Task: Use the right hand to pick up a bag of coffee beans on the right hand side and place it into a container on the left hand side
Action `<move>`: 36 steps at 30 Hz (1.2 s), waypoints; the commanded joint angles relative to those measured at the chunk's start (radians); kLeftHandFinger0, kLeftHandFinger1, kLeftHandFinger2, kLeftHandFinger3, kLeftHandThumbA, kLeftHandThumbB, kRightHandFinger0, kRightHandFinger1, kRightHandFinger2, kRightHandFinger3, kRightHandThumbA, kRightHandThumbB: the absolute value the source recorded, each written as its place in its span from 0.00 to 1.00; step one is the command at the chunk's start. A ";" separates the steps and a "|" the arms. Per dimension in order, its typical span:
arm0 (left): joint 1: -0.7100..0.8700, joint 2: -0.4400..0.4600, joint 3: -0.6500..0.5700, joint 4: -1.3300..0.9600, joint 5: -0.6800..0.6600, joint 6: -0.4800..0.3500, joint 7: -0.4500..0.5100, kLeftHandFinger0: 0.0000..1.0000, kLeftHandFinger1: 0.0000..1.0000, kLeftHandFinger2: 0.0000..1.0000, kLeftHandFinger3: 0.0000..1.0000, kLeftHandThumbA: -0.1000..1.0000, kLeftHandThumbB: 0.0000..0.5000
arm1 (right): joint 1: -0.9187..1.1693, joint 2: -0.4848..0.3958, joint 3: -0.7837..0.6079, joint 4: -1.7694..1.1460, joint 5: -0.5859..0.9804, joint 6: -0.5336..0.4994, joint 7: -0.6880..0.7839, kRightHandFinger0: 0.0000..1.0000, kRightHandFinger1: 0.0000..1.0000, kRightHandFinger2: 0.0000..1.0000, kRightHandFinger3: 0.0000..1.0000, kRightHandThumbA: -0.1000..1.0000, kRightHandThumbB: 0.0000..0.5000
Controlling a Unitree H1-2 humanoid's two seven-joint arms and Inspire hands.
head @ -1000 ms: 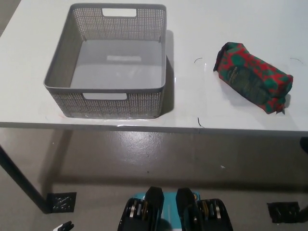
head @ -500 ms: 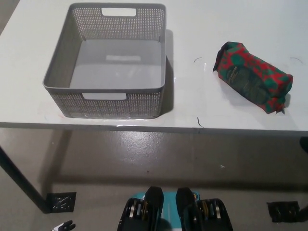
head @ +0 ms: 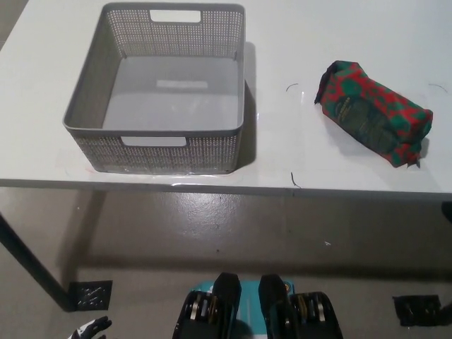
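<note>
1. Little has changed on the table since the earlier pictures; only the white left hand [head: 90, 329] has crept a bit further into view at the bottom left corner, low beside the table leg and well below the tabletop. Only a little of it shows, but it is spread.
2. Next, on the left half of the white table [head: 296, 42], stands the grey perforated container [head: 92, 99]. It is upright, open at the top and holds nothing. Its near wall sits close to the table's front edge, which likely keeps it within easy reach for a drop from above.
3. Further right, well apart from the container, lies the bag of coffee beans [head: 371, 116], red and green patterned. It rests on its side, slanted across the table, with its far end toward the container and its near end toward the right edge.
4. At the far right, the black right hand does not show, so its state is unknown. By my judgement the pick has not begun: that hand must first come across and down to the bag.
</note>
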 commanded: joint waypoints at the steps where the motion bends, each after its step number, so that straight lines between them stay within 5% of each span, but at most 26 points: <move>1: -0.007 0.021 0.001 -0.019 -0.001 -0.009 -0.012 1.00 0.65 0.81 0.74 0.83 1.00 | -0.118 -0.032 0.050 0.043 -0.028 0.032 0.072 1.00 1.00 1.00 1.00 0.78 0.85; 23: -0.007 0.020 -0.012 -0.025 0.008 -0.004 -0.023 1.00 0.63 0.79 0.72 0.82 1.00 | -0.322 0.149 0.343 0.348 -0.274 0.045 0.101 1.00 1.00 1.00 1.00 0.64 0.70; 36: 0.001 0.015 -0.023 -0.044 0.050 0.007 -0.005 1.00 0.62 0.76 0.71 0.81 1.00 | -0.369 0.239 0.417 0.532 -0.378 -0.028 0.093 1.00 1.00 1.00 1.00 0.69 0.86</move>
